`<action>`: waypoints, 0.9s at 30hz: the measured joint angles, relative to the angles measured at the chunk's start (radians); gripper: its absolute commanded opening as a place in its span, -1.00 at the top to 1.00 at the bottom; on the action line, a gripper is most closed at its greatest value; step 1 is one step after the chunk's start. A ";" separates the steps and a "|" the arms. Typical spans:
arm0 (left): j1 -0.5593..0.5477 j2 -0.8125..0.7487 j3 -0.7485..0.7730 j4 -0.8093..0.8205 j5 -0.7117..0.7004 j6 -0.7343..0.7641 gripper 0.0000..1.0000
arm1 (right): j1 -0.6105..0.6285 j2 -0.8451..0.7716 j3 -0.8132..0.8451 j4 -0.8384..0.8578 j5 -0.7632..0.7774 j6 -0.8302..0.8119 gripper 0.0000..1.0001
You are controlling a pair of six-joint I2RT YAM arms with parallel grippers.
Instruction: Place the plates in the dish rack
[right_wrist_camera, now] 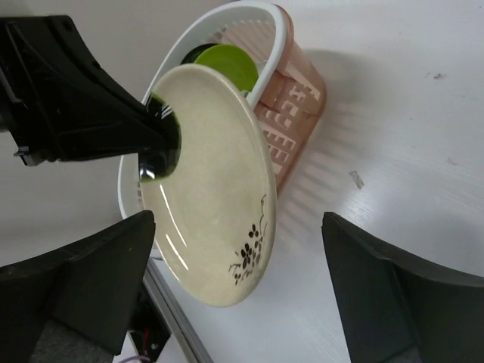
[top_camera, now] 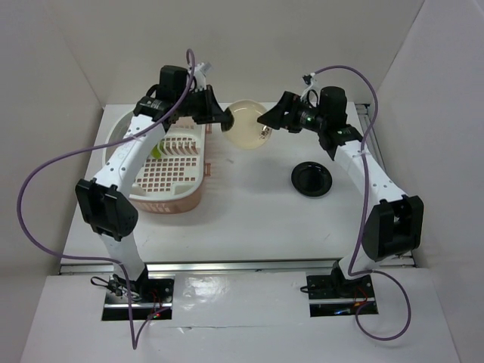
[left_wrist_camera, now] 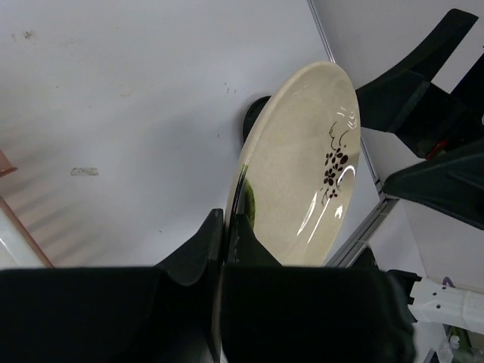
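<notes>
My left gripper (top_camera: 224, 121) is shut on the rim of the cream plate (top_camera: 246, 123) and holds it tilted in the air, right of the dish rack (top_camera: 172, 203). In the left wrist view the jaws (left_wrist_camera: 225, 219) pinch the plate's edge (left_wrist_camera: 302, 166). My right gripper (top_camera: 266, 119) is open, facing the plate's other side; in its view the fingers (right_wrist_camera: 238, 219) stand wide apart with the cream plate (right_wrist_camera: 219, 189) ahead between them, untouched. The lime green plate (right_wrist_camera: 225, 66) stands in the rack (right_wrist_camera: 299, 91). The black plate (top_camera: 311, 179) lies on the table. The blue-grey plate is hidden.
White walls close the table at the back and both sides. A metal rail (top_camera: 242, 266) runs along the near edge. The left arm (top_camera: 132, 155) reaches over the rack. A purple cable (top_camera: 45, 170) loops left of it.
</notes>
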 measured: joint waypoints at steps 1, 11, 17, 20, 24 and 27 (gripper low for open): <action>0.001 0.000 0.005 -0.003 -0.003 0.002 1.00 | 0.002 0.000 0.000 0.008 -0.005 0.002 -1.00; 0.008 -0.083 0.061 -0.024 -0.441 0.183 1.00 | -0.003 0.024 0.000 0.004 0.072 0.005 -1.00; 0.020 -0.184 -0.026 0.035 -0.758 0.385 1.00 | -0.011 0.070 -0.001 0.004 0.073 0.005 -1.00; 0.021 -0.168 -0.026 0.071 -0.900 0.444 1.00 | -0.012 0.097 -0.005 0.003 0.063 0.005 -1.00; 0.022 -0.134 -0.032 0.095 -1.045 0.491 1.00 | -0.012 0.114 -0.016 -0.001 0.050 0.002 -1.00; 0.021 -0.121 -0.068 0.128 -1.128 0.518 1.00 | -0.008 0.119 -0.019 -0.003 0.046 -0.001 -1.00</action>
